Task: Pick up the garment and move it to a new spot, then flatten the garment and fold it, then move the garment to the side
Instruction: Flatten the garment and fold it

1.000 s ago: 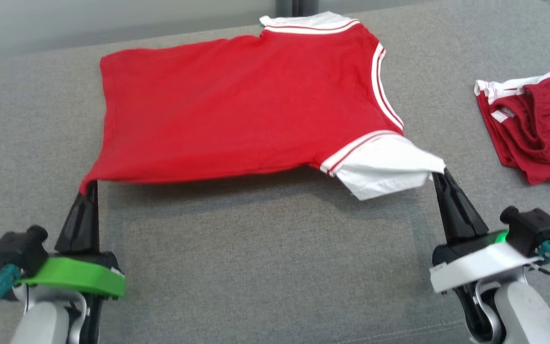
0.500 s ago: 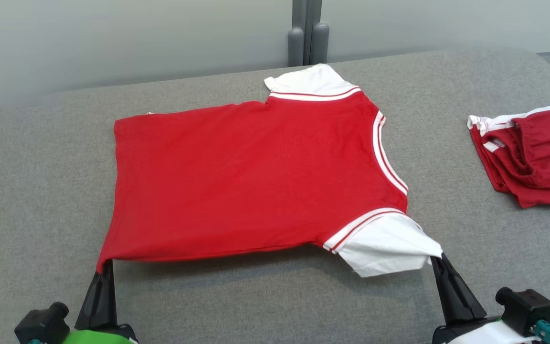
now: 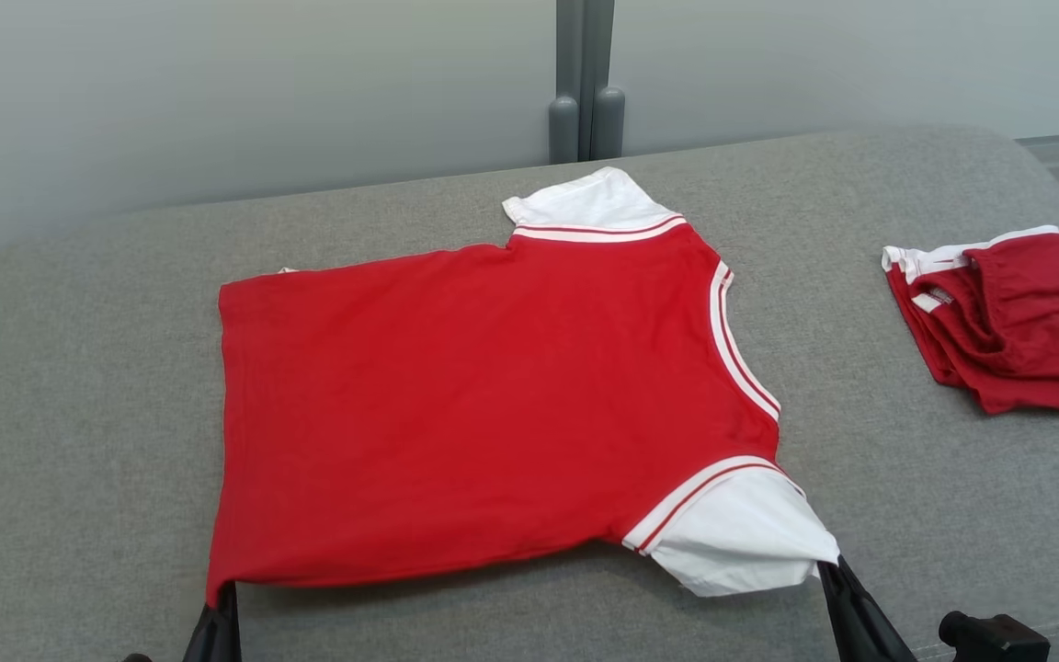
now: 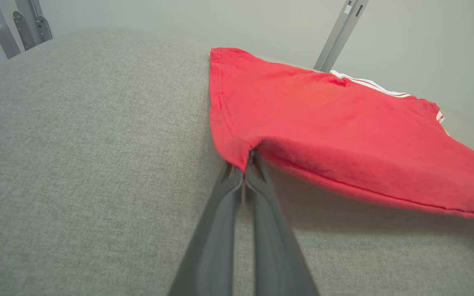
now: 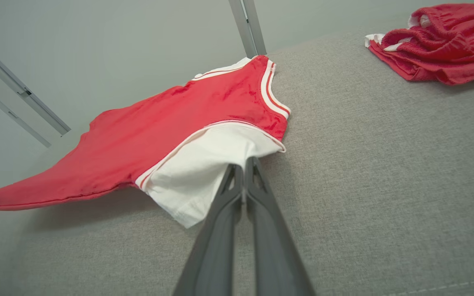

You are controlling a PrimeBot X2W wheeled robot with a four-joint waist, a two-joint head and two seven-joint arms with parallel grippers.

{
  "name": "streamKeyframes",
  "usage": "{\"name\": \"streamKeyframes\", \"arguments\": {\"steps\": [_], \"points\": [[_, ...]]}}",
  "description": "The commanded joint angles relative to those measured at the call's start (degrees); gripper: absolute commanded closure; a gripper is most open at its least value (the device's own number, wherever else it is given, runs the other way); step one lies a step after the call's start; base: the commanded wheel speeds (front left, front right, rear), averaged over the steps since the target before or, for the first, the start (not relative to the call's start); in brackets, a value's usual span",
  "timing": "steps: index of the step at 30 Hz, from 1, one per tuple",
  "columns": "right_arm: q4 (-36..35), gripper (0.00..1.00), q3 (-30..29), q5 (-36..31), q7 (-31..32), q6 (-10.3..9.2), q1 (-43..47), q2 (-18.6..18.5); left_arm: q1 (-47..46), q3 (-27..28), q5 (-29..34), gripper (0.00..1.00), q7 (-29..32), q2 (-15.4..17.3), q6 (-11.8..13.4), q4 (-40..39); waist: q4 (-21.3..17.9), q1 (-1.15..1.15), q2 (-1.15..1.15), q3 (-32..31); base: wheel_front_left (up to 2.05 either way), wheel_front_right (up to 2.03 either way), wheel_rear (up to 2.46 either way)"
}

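Gently does it: a red shirt (image 3: 493, 405) hangs stretched between two pinching grippers above a grey cushion (image 3: 79, 386).

The left gripper (image 4: 250, 158) is clamped on the shirt's red hem corner and the right gripper (image 5: 245, 164) on the tip of a white sleeve, each pair of fingers pressed together with cloth between them. The shirt's far side, with its other white sleeve, lies by the back edge of the cushion, while the near edge is raised clear and casts a shadow beneath. A second bundle of red clothing (image 3: 1007, 322) sits well apart to the right. This looks like the flattening stage. The two corners should be held level and equally taut, lowered together, and let go only once the near edge lies flat, so that no crease is trapped and the sleeve does not curl under.
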Motion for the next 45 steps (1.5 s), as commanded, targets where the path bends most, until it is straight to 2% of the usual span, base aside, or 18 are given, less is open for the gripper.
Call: {"name": "streamKeyframes", "arguments": {"steps": [1,10,21,30,38,45], "points": [[0.30,1.00,0.07,0.55,0.11,-0.02,0.58,-0.04,-0.06,-0.13,-0.47,1.00,0.01,0.01,-0.21,0.40,0.02,0.01,0.00,-0.48,0.00,0.00,0.00],[3.39,1.00,0.15,0.86,-0.54,-0.02,-0.71,0.56,-2.46,-1.22,-1.81,1.00,0.01,-0.74,-0.42,4.28,0.02,0.01,0.00,-2.23,0.00,0.00,0.00],[5.23,1.00,0.24,0.76,-1.47,-0.02,-2.28,0.65,-3.19,-2.64,-3.18,1.00,0.01,-0.37,-0.45,4.52,0.34,0.01,0.00,-2.85,0.00,0.00,0.00],[7.69,1.00,0.44,1.14,-1.94,-0.02,-4.60,0.72,-5.70,-3.46,-8.30,1.00,0.02,-1.14,-0.46,6.32,0.83,0.01,0.00,-2.86,0.00,0.00,0.00],[13.53,1.00,0.07,1.29,-2.29,-0.02,-11.09,0.45,-13.00,-4.89,-12.51,1.00,0.02,-1.76,-0.46,11.01,1.40,0.01,0.00,-1.49,0.00,0.00,0.00],[19.43,1.00,1.23,0.44,-2.63,-0.01,-20.85,-0.09,-21.19,-3.92,-12.69,1.00,0.02,-2.22,-0.47,16.40,1.09,0.01,0.00,2.35,0.00,0.00,0.00]]}}
